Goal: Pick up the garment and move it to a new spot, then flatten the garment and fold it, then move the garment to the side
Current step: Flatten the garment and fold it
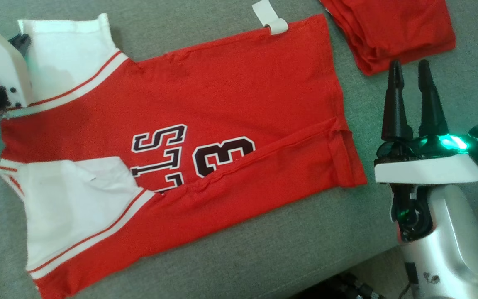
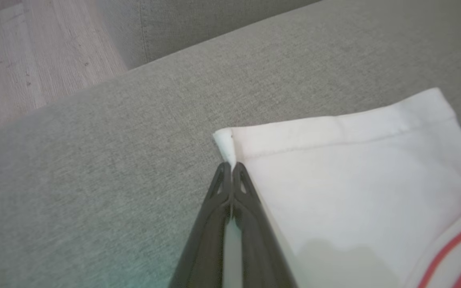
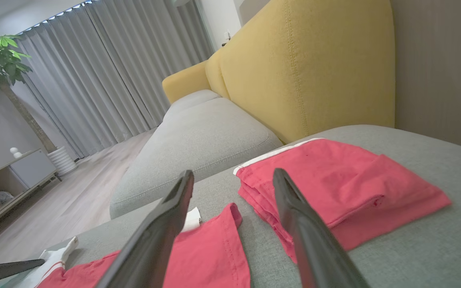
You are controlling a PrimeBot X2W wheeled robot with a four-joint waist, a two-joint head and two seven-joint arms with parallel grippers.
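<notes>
My left gripper [image 2: 231, 167] has its jaws clenched on the white sleeve [image 2: 354, 180] corner of the jersey [image 1: 230, 95], likely to tug it flat on the sofa cushion [image 1: 288, 249]; my right gripper [image 1: 410, 64] hovers beside the hem, jaws released.

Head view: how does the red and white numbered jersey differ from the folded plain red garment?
The red and white numbered jersey lies spread out; the folded plain red garment sits in layers. The left claw pinches the jersey's white sleeve; the folded garment is not gripped. Both rest on the grey fabric cushion.
</notes>
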